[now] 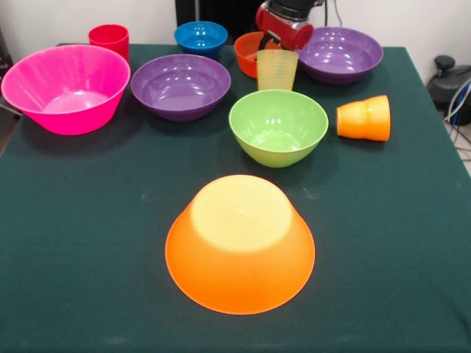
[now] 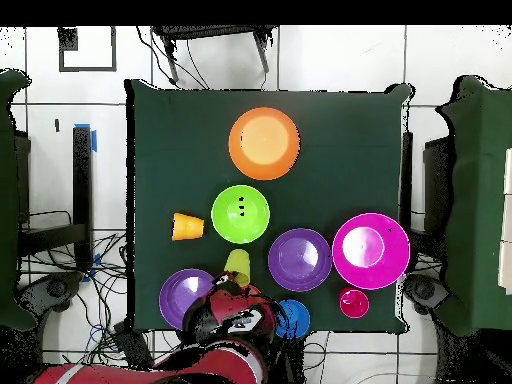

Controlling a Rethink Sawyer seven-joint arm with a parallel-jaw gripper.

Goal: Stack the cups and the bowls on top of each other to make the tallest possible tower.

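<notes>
The big orange bowl (image 1: 240,243) lies upside down near the front of the table (image 2: 264,143). The green bowl (image 1: 278,126) stands upright behind it. The pale yellow cup (image 1: 277,68) lies on its side behind the green bowl and also shows in the overhead view (image 2: 237,264). My gripper (image 1: 283,28) hangs just above and behind it, over the small orange-red bowl (image 1: 249,51). The orange cup (image 1: 364,118) lies on its side. Two purple bowls (image 1: 181,86) (image 1: 340,53), the pink bowl (image 1: 66,88), the blue bowl (image 1: 201,37) and the red cup (image 1: 109,38) stand upright and separate.
The dark green table (image 1: 88,243) ends close behind the back row of bowls. My arm (image 2: 235,325) covers the orange-red bowl in the overhead view. Cables and chair bases lie on the floor around the table.
</notes>
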